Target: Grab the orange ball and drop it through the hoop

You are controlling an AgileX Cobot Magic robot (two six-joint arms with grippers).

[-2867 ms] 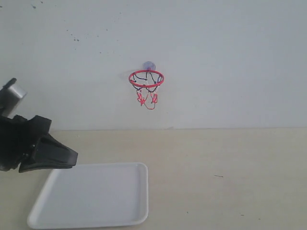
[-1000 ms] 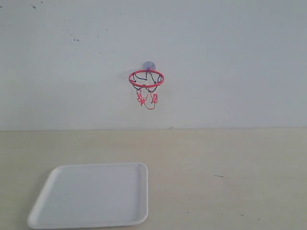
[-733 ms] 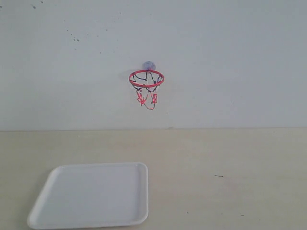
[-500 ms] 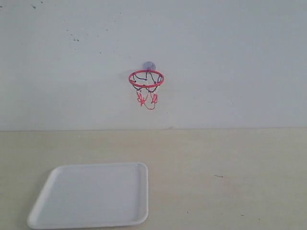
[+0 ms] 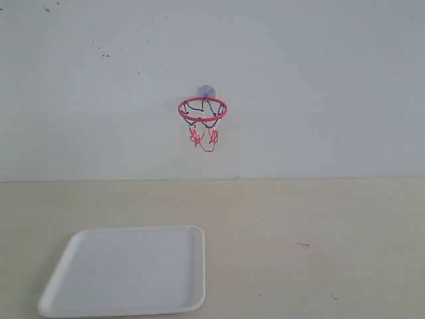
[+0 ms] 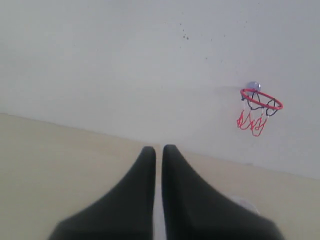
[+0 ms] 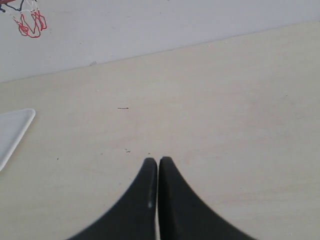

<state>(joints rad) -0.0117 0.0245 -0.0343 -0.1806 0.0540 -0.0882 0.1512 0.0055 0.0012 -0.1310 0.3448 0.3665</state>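
Observation:
The hoop (image 5: 202,109), a thin red ring with a black-and-red string net and a round greyish mount, hangs on the white wall above the table. It also shows in the left wrist view (image 6: 261,99), and its net in the right wrist view (image 7: 31,22). The orange ball is out of view in every frame. My left gripper (image 6: 158,149) is shut with nothing between its black fingers, well short of the hoop. My right gripper (image 7: 158,161) is shut and empty over bare table. Neither gripper appears in the exterior view.
A white tray (image 5: 126,272) with nothing in it lies on the beige table (image 5: 319,232) at the front left; its corner shows in the right wrist view (image 7: 12,130). The white wall (image 5: 319,86) stands right behind the table.
About three seconds ago the left arm showed at the left edge of the exterior view, over the tray's corner; it has since left that view. Nothing in that view has moved in the last second.

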